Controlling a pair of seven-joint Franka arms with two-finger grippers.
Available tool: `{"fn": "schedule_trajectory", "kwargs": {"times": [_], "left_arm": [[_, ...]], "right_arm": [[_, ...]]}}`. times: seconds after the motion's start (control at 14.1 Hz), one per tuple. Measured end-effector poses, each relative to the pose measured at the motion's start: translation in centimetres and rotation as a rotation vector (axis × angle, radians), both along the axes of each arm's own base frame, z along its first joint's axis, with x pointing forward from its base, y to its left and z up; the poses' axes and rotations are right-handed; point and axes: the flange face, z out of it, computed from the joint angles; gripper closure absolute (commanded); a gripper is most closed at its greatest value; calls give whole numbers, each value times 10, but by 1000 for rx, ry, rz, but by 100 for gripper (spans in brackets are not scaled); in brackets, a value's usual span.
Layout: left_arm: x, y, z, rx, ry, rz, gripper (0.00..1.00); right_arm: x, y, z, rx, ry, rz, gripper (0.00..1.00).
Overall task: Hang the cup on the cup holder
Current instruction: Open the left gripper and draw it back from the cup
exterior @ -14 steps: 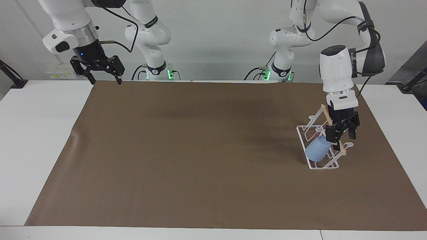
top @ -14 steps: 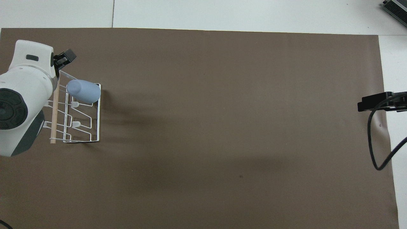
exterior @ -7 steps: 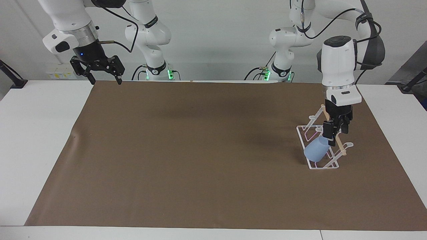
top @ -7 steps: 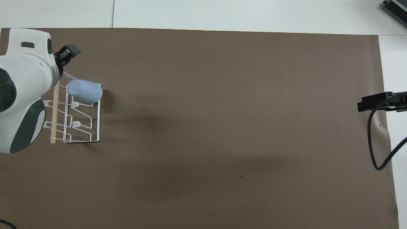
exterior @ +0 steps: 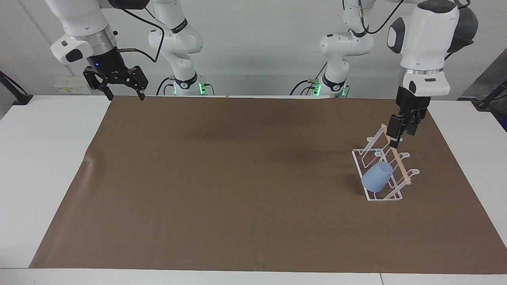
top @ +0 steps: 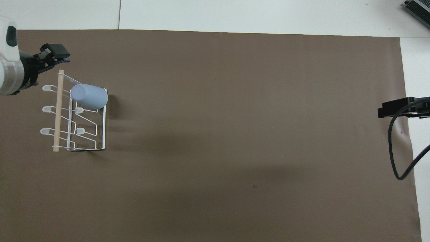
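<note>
The right claw (exterior: 123, 95) hung open over the right arm's end of the tabletop (exterior: 47, 158). The cup (exterior: 376, 176) sat tilted on the cup holder (exterior: 372, 197). The left claw (exterior: 401, 136), apparently released, hovered empty above the holder's dowel.

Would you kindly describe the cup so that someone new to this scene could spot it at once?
Find the brown mat covering the table, then the white wire cup holder at the left arm's end. The cup sits tilted on the prong farthest from the robots: the only light-blue thing there, and the rack's only cup.
</note>
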Motion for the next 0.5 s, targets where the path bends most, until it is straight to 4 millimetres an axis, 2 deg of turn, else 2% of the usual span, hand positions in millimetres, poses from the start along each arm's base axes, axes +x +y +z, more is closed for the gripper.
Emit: {"fn": "schedule_trajectory", "kwargs": {"times": [0.28, 0.5], "left_arm": [[-18, 30, 7, 51, 153, -214, 0], [-34, 38, 5, 106, 271, -426, 0]], "right_arm": [[0, 0, 0, 0, 0, 0, 0], [0, 0, 0, 0, 0, 0, 0]]}}
